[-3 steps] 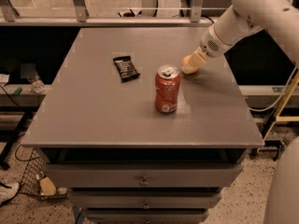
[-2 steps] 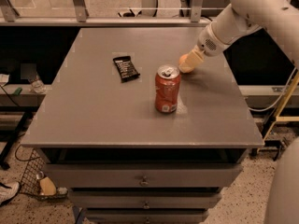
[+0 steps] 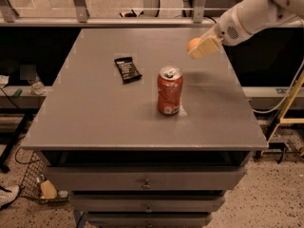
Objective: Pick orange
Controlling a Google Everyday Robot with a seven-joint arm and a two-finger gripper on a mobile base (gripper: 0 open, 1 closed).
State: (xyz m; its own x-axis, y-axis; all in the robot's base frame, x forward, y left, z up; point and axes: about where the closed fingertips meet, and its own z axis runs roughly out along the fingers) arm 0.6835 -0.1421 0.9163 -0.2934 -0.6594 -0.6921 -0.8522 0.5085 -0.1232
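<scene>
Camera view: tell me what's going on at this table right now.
The robot's arm reaches in from the right; its end effector is shut on the orange, holding it just above the far right part of the grey table. A red soda can stands upright mid-table, and a dark snack packet lies flat behind it to the left, both apart from the arm.

The grey table (image 3: 95,122) carries 2 things: a red soda can (image 3: 169,96) upright near its middle and a black snack bar (image 3: 127,69) lying flat, apart from it, farther back. Above the table's far right part the gripper (image 3: 197,47) clasps the orange (image 3: 192,44).
</scene>
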